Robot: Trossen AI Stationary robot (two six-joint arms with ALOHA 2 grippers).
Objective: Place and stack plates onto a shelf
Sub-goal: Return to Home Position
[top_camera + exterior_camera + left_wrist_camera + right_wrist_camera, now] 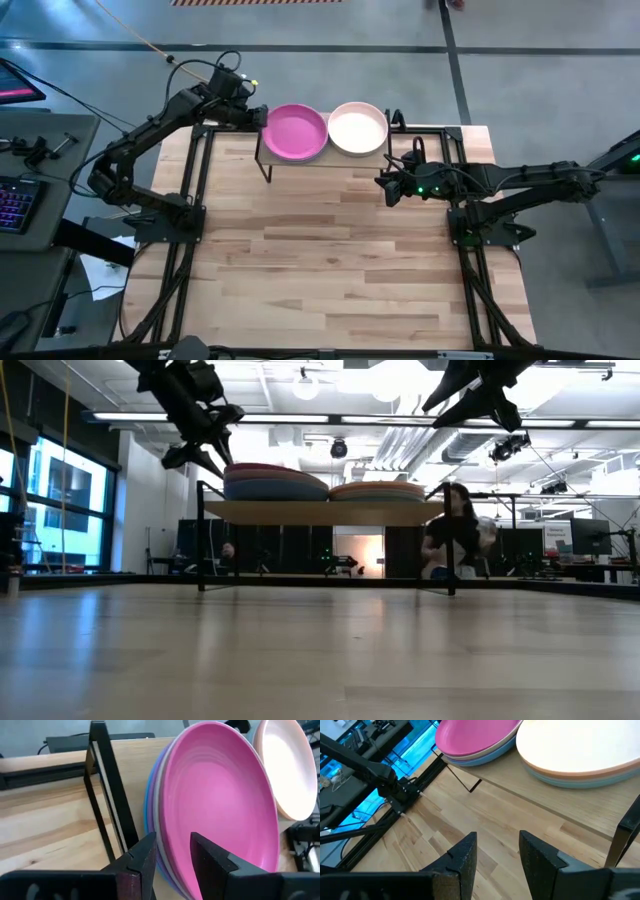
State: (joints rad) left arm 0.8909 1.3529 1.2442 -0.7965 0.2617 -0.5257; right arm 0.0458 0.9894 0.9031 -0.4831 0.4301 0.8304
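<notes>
The shelf (330, 158) stands at the table's far middle on thin black legs. It carries two stacks of plates. The left stack (275, 482) is topped by a magenta plate (295, 132), and the right stack (378, 491) by a cream plate (357, 128). My left gripper (173, 852) is open at the left stack's left rim, slanting down. One finger is over the magenta plate and the other outside the rim, and I see no touch. My right gripper (497, 850) hangs open above the table off the shelf's near right corner, with nothing between its fingers.
Black arm-mount frames (190, 180) (470, 215) run along both sides of the table. Bare wooden tabletop (330, 260) lies in front of the shelf. A keyboard (12, 205) sits on a side desk at the left. A person (455, 530) is beyond the table's far edge.
</notes>
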